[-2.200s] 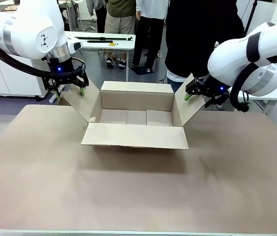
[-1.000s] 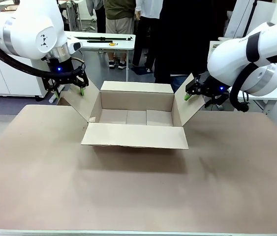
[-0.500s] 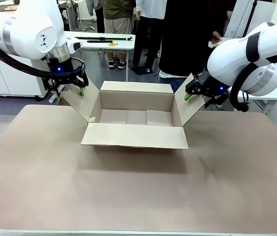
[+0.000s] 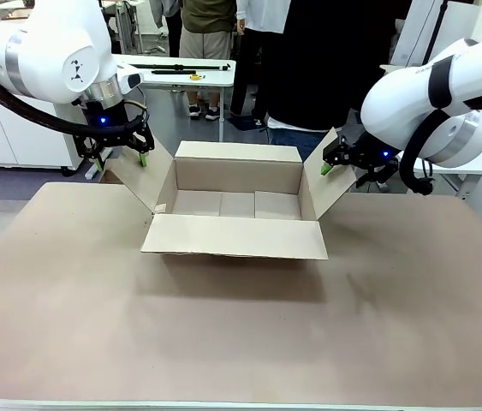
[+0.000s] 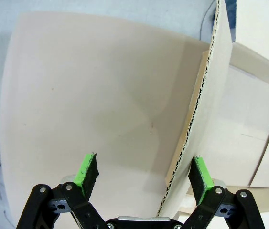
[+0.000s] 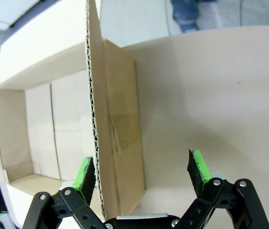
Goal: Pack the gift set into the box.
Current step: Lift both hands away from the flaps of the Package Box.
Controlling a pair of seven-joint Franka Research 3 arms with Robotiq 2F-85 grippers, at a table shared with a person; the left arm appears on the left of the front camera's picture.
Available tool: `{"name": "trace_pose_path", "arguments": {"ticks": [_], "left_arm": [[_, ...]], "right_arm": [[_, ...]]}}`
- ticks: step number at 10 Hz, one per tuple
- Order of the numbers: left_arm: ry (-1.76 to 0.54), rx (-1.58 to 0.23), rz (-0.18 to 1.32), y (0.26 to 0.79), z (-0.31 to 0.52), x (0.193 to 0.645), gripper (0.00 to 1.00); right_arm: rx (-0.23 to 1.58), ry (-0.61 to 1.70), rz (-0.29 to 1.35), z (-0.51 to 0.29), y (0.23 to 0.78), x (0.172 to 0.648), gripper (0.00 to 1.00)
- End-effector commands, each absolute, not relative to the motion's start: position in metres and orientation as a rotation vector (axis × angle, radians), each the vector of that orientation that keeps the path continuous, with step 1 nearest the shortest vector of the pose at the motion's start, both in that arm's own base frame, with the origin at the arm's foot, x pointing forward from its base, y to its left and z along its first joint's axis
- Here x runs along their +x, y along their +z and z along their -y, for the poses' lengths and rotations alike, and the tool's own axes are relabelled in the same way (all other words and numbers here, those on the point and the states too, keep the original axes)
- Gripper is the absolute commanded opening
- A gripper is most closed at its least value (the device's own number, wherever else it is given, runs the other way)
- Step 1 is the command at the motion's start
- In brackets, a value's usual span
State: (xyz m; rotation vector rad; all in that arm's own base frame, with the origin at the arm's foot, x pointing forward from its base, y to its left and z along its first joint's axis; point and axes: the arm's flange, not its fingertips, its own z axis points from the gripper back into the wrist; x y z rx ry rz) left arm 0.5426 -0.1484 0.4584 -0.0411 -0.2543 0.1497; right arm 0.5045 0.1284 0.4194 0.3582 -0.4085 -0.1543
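Different stance of person (image 4: 309, 60) behind corrugated box (image 4: 239, 175)

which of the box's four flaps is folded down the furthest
The near flap, on the robot's side, folded outward and down. The left flap and right flap slant upward; the far flap leans outward.

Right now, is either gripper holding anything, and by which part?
Nothing is clamped: the left gripper and right gripper are open, each straddling a side flap of the box.
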Motion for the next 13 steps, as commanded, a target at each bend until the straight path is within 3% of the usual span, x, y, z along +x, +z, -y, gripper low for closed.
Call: {"name": "trace_pose_path", "arguments": {"ticks": [1,13], "left_arm": [[0.165,-0.025,0.255,0.4605,0.1497,0.5421,1.00],[0.165,-0.025,0.255,0.4605,0.1497,0.5421,1.00]], "right_arm": [[0.346,-0.166,0.398,-0.1322,0.4204,0.5071,1.00],[0.346,-0.166,0.398,-0.1322,0.4204,0.5071,1.00]]}}
